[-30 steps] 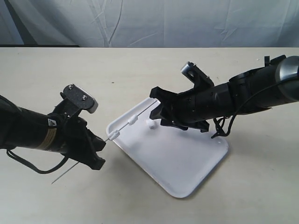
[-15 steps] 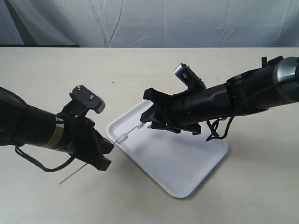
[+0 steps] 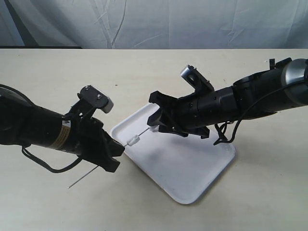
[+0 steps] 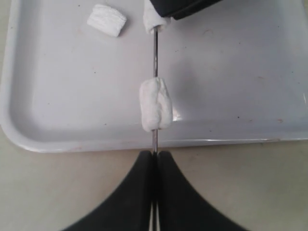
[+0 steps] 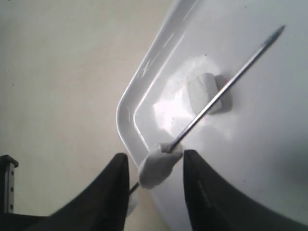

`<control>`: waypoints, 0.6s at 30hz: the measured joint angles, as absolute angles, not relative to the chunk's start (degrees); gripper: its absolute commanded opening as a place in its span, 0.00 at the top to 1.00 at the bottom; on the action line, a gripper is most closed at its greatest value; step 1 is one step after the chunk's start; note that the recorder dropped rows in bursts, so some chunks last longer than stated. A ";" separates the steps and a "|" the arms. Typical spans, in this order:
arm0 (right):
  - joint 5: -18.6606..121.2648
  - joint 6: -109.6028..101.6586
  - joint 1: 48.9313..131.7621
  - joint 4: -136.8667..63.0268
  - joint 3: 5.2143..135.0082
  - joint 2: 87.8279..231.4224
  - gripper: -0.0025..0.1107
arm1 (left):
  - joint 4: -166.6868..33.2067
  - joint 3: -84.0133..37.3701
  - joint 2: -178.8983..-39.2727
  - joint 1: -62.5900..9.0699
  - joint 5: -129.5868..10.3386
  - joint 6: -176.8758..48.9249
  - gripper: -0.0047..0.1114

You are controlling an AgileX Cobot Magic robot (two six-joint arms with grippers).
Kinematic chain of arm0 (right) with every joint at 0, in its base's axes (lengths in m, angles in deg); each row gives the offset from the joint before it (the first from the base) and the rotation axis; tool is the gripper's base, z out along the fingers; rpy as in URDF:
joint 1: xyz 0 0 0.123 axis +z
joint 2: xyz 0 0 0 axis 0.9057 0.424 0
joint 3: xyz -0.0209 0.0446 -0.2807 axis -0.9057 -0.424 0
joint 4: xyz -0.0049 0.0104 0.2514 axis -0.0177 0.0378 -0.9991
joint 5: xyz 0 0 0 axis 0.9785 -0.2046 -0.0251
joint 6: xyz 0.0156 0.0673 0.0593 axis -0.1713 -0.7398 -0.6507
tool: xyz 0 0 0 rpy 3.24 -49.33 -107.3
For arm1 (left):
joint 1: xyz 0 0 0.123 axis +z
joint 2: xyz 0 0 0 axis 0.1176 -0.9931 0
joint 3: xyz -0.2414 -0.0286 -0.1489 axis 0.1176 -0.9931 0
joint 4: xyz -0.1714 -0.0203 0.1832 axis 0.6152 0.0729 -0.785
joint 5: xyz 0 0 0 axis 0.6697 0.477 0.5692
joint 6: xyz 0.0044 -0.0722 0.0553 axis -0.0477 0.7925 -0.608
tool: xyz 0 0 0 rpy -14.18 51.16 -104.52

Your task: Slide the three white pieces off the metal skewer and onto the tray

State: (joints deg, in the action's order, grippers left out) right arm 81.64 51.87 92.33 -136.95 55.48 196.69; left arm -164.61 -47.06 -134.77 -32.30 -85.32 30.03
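Note:
My left gripper (image 3: 119,150) is shut on the metal skewer (image 3: 143,132), which slants up over the left corner of the white tray (image 3: 192,168). One white piece (image 4: 155,104) sits on the rod just beyond the left fingertips (image 4: 144,161). A second white piece (image 5: 159,166) is threaded further along, between the fingers of my open right gripper (image 5: 156,154), with a gap on one side. The third white piece (image 5: 204,91) lies loose on the tray (image 5: 269,144) under the rod's bare end (image 5: 250,60). The skewer's tail (image 3: 82,179) pokes out behind the left gripper.
The tray (image 4: 72,96) lies on a beige table (image 3: 144,72) with a grey cloth backdrop (image 3: 154,24) behind. Cables (image 3: 226,132) hang from the right arm over the tray's far side.
My left arm has moved right toward the tray, carrying the skewer with it. The pieces on the rod now lie nearer the right gripper, which has stayed roughly in place.

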 measured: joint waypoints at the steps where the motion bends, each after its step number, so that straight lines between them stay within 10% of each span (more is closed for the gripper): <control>1: 81.53 51.87 92.33 -136.95 55.48 196.69 0.65 | -164.51 -47.06 -134.77 -32.30 -85.59 30.03 0.96; 10: 80.98 51.87 92.33 -136.95 55.48 196.69 0.66 | -164.07 -47.06 -134.77 -32.30 -87.53 29.58 0.96; 18: 80.87 51.58 92.33 -137.49 55.59 196.69 0.88 | -164.07 -47.06 -134.77 -32.30 -87.24 29.35 0.96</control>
